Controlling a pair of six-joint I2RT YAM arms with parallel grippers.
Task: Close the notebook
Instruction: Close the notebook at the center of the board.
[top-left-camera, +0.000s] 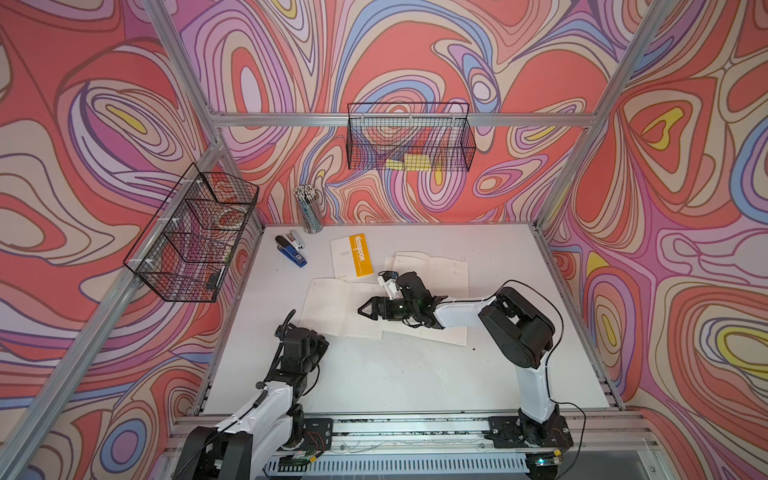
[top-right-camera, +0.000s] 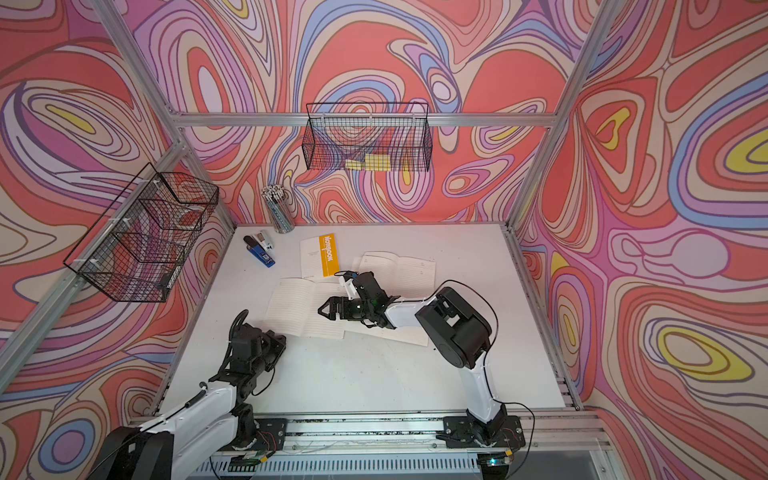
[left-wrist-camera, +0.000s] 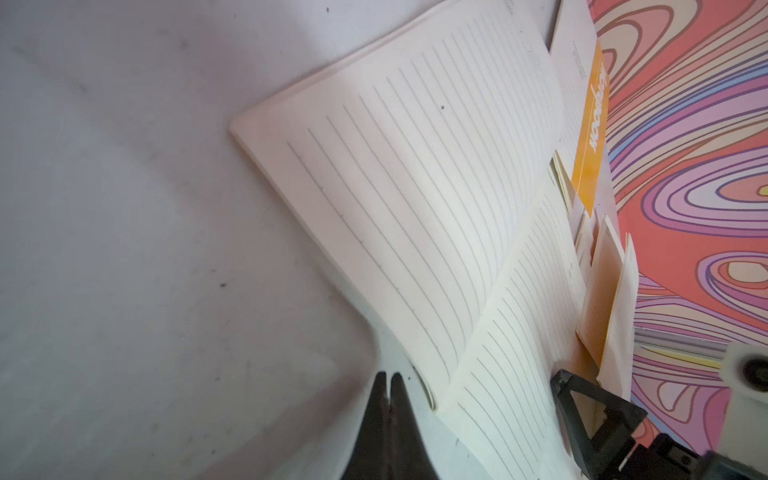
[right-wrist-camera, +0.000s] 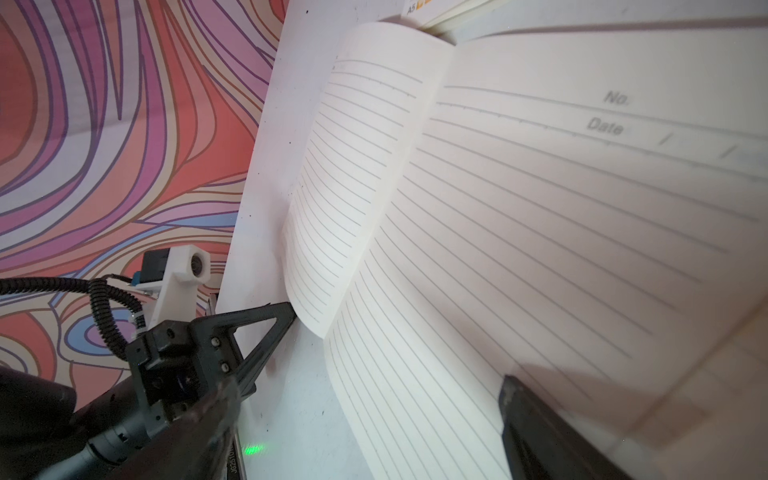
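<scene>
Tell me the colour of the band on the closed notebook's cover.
The band is orange with white lettering, shown best in a top view.

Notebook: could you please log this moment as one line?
near notebook open | left fingers shut at its corner | right fingers on its page

This is a robotics lab test cell, dressed up as a small desk. An aluminium frame is boxing in a white tabletop, and a loud swirling wall print in red, pink, lilac and blue is covering every side. A left arm and a right arm, both black and white, are rising from a metal rail at the near edge. A wire basket and a second wire basket are hanging from the frame. A pencil cup, a blue stapler and notebooks are sitting on the table.
</scene>
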